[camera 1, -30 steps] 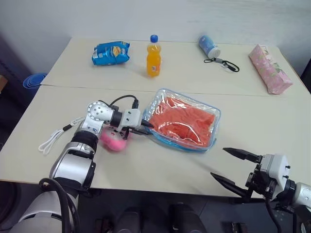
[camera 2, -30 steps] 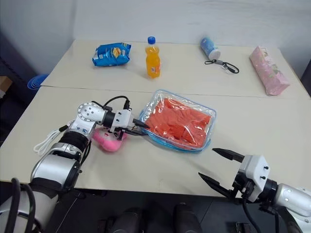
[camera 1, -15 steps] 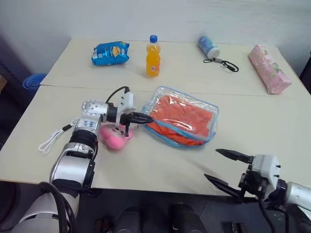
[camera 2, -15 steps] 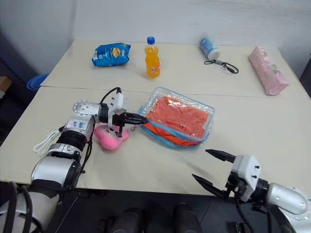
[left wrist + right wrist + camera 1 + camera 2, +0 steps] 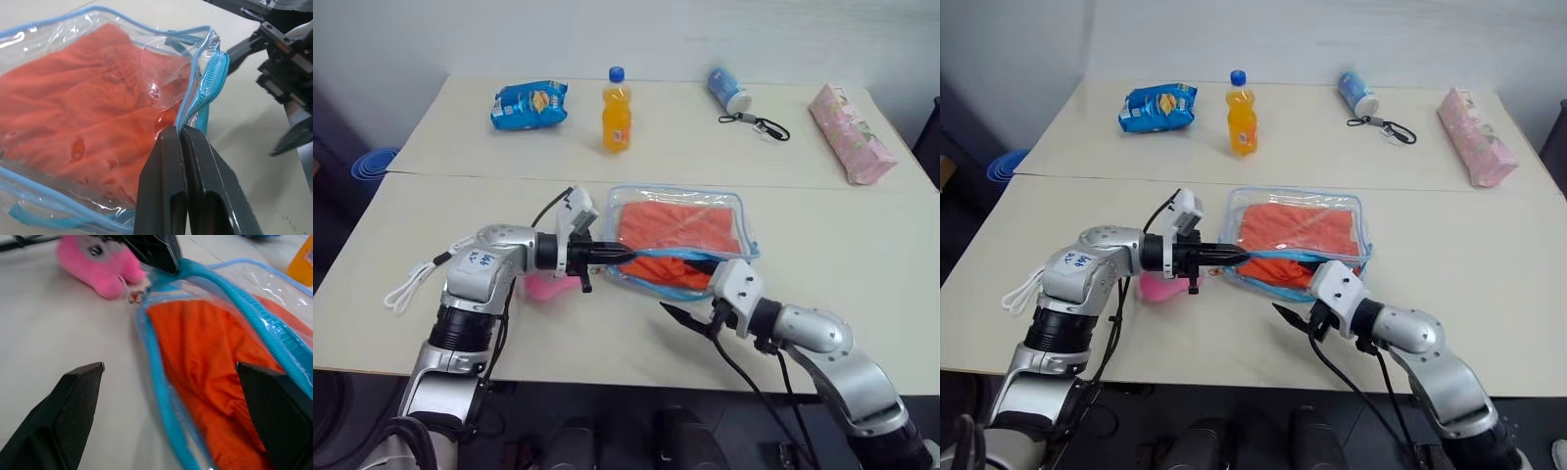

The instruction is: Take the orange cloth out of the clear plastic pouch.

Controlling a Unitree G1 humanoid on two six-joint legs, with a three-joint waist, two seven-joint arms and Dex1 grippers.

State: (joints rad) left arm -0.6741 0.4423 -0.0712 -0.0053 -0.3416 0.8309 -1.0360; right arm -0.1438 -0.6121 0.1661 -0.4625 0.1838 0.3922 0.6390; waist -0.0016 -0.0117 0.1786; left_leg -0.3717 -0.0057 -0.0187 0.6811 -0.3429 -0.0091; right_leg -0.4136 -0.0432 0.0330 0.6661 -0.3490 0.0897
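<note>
The clear plastic pouch (image 5: 736,217) with light-blue trim lies mid-table, and the orange cloth (image 5: 675,227) is inside it. My left gripper (image 5: 625,257) is shut on the pouch's trimmed edge by the zipper (image 5: 215,78), holding that near edge off the table. In the left wrist view its fingers (image 5: 166,161) pinch the plastic, with the cloth (image 5: 83,98) just beyond. My right gripper (image 5: 690,292) stands open at the raised mouth of the pouch. In the right wrist view the right gripper (image 5: 169,365) has one finger on each side of the blue edge (image 5: 161,377) and the cloth (image 5: 210,357).
A pink plush toy (image 5: 546,287) lies under my left forearm, and a white cord (image 5: 411,284) is at the left edge. Along the back stand a blue snack bag (image 5: 529,104), an orange drink bottle (image 5: 616,110), a small canister with a strap (image 5: 729,90) and a pink pack (image 5: 847,147).
My left gripper has rolled and drawn back a little, lifting the pouch's near edge. My right gripper has come forward and left from the table's front edge to the pouch's mouth.
</note>
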